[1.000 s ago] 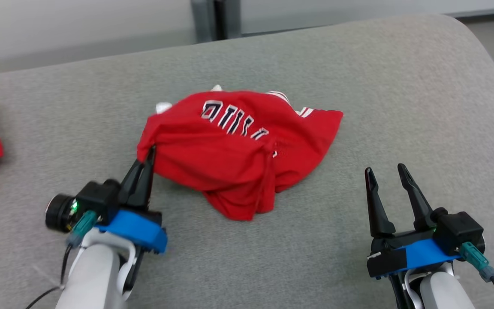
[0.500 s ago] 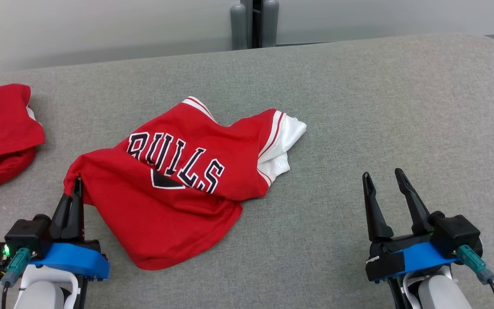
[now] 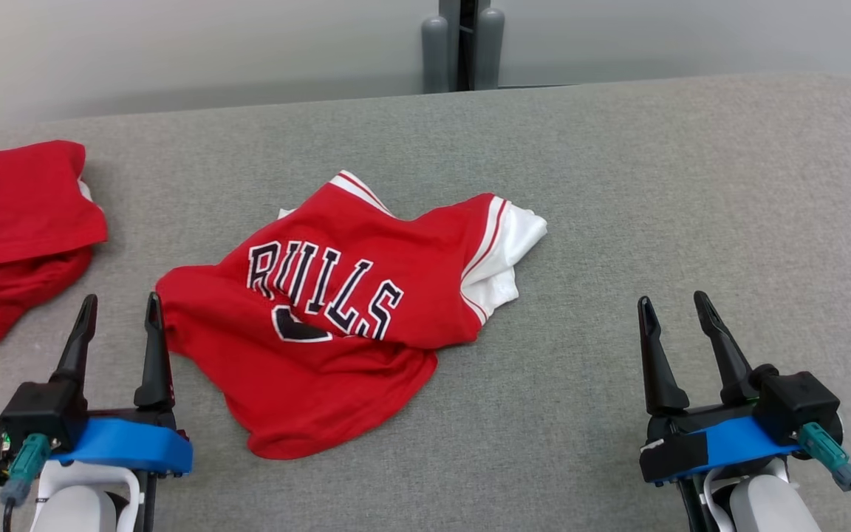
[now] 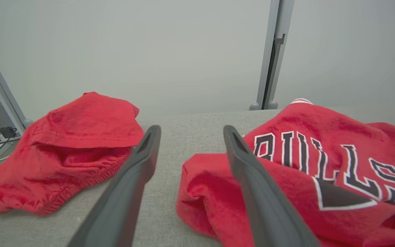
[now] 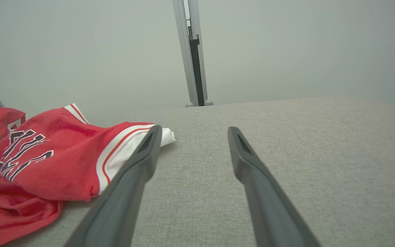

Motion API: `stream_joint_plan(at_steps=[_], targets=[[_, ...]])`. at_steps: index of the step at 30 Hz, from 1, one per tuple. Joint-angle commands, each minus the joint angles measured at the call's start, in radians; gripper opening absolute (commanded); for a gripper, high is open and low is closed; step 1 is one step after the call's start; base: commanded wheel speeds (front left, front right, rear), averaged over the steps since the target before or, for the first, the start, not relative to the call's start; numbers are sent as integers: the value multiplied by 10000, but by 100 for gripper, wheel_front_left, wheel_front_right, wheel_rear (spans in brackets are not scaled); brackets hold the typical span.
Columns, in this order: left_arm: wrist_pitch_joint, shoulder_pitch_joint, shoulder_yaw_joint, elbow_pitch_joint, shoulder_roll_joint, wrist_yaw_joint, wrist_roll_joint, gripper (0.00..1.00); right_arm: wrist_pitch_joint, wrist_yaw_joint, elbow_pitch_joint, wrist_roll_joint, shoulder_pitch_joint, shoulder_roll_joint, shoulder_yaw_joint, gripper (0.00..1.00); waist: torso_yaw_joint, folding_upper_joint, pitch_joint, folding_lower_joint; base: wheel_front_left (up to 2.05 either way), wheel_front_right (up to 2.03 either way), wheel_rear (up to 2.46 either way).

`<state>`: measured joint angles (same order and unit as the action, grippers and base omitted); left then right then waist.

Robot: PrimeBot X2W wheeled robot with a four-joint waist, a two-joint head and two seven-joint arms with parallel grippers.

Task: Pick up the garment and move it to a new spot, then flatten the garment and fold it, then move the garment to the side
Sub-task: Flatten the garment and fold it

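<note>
The garment (image 3: pixel 337 318) is a red jersey with dark "BULLS" lettering and white trim, lying crumpled on the grey padded surface (image 3: pixel 617 185). It also appears in the left wrist view (image 4: pixel 307 171) and the right wrist view (image 5: pixel 46 161). My left gripper (image 3: pixel 121 304) stands open just left of the garment's near-left edge, its fingers empty; in the left wrist view (image 4: pixel 191 130) the right finger lies against the cloth's edge. My right gripper (image 3: pixel 675 301) is open and empty, well to the right of the garment.
A second red garment (image 3: pixel 19 229) lies bunched at the far left of the surface, also in the left wrist view (image 4: pixel 70 151). A grey post (image 3: pixel 464 44) stands behind the surface's far edge. Bare surface stretches to the right of the jersey.
My left gripper was shut on the garment's near-left edge, dragged it leftward and swung it round, then opened and let go. The camera shifted. My right gripper stayed open.
</note>
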<state>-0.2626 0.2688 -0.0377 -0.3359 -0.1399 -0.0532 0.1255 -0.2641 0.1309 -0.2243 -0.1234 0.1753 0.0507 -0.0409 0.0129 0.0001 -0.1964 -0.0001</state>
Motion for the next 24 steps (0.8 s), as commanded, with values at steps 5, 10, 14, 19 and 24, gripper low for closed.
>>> stream_joint_plan(at_steps=[5,10,14,19,24], targets=[[-32,-626,-136,1216,331,68,-246,100,-4,-3,15,119,-134,-6,67,100,-180,-1,119,1,0,0,0],[-34,-1058,-30,2190,720,82,-334,100,-4,-3,-12,169,-144,-6,124,100,-238,-1,176,1,0,0,0],[-34,-1233,4,2346,817,181,-257,100,-4,-3,-34,187,-142,-6,147,100,-239,-1,214,1,0,0,0],[-34,-1295,68,2237,862,124,-297,100,-4,-3,-99,220,-99,25,212,100,-319,-1,265,1,0,0,0],[-34,-1073,216,2142,878,68,-349,100,-4,-3,-109,453,607,347,-75,100,-519,-1,212,1,0,0,0]])
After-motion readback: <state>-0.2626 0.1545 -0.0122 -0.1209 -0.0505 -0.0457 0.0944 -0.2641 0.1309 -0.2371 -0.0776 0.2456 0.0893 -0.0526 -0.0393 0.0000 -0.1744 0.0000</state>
